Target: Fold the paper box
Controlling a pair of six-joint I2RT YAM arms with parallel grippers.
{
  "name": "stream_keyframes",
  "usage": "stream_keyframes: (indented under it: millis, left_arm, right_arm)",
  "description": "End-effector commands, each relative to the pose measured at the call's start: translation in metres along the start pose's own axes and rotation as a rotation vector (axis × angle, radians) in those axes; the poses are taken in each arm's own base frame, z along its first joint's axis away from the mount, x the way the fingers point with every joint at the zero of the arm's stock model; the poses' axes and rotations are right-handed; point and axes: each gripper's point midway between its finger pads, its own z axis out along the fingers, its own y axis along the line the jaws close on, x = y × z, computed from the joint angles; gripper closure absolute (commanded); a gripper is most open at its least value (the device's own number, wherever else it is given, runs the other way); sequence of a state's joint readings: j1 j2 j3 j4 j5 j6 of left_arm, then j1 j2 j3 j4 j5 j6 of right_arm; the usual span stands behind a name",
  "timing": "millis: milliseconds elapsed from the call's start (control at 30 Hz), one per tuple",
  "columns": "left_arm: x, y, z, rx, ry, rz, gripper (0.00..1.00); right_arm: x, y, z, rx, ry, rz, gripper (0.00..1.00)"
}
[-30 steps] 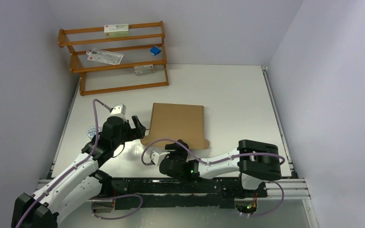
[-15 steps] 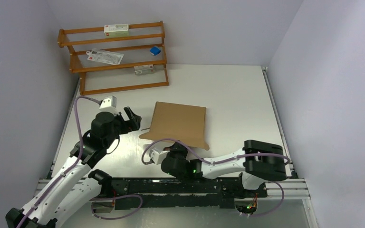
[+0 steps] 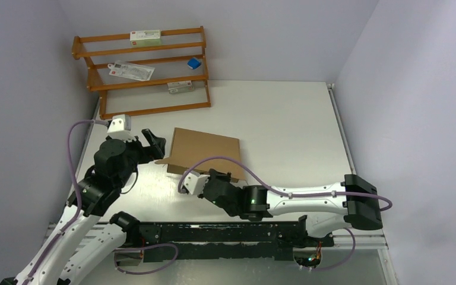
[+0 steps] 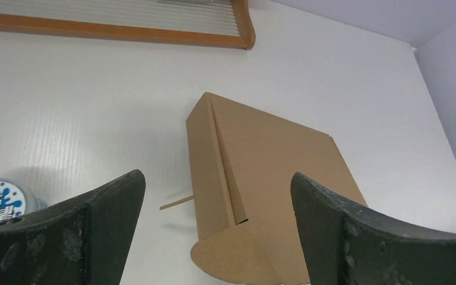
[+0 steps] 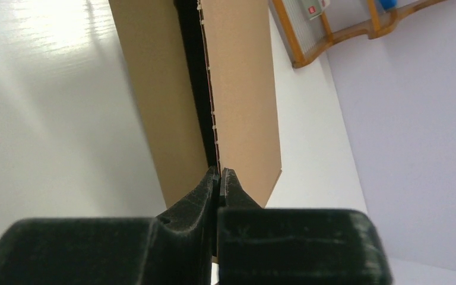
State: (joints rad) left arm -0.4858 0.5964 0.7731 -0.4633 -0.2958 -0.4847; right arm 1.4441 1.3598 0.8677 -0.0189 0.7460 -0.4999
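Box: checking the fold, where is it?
Top view: the box lies left of centre, in front of the rack, right of the open left tool, its near edge clamped by the right tool.

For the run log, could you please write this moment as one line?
left gripper: open, left of paper box, apart | right gripper: shut on paper box near edge | paper box: near side lifted off table, lid ajar

Behind right gripper, paper box edge
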Motion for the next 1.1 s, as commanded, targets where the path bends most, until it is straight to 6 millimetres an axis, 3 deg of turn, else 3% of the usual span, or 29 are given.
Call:
stream_keyframes:
  millis: [0, 200, 300, 533, 733, 1067]
  left_arm:
    - [-0.016, 0.009, -0.014, -0.049, -0.017, 0.035, 0.03]
    - [-0.036, 0.009, -0.027, -0.059, -0.048, 0.076, 0.03]
    - [-0.036, 0.009, -0.029, -0.056, -0.049, 0.074, 0.03]
    - [-0.029, 0.001, -0.024, -0.012, -0.019, 0.073, 0.03]
    - [0.000, -0.015, -0.006, 0.072, 0.072, 0.047, 0.10]
    - [0.055, -0.029, 0.040, 0.132, 0.210, 0.001, 0.16]
  right_arm:
    - [-0.006, -0.011, -0.002, -0.093, -0.010, 0.100, 1.00]
    - [-0.020, -0.051, 0.004, -0.199, -0.036, 0.302, 1.00]
    - [-0.029, -0.063, 0.003, -0.255, -0.060, 0.364, 1.00]
    - [-0.028, -0.096, 0.013, -0.304, -0.001, 0.541, 1.00]
    - [-0.018, -0.105, 0.029, -0.436, 0.071, 0.697, 1.00]
    - [0.009, -0.106, 0.070, -0.503, 0.181, 0.740, 1.00]
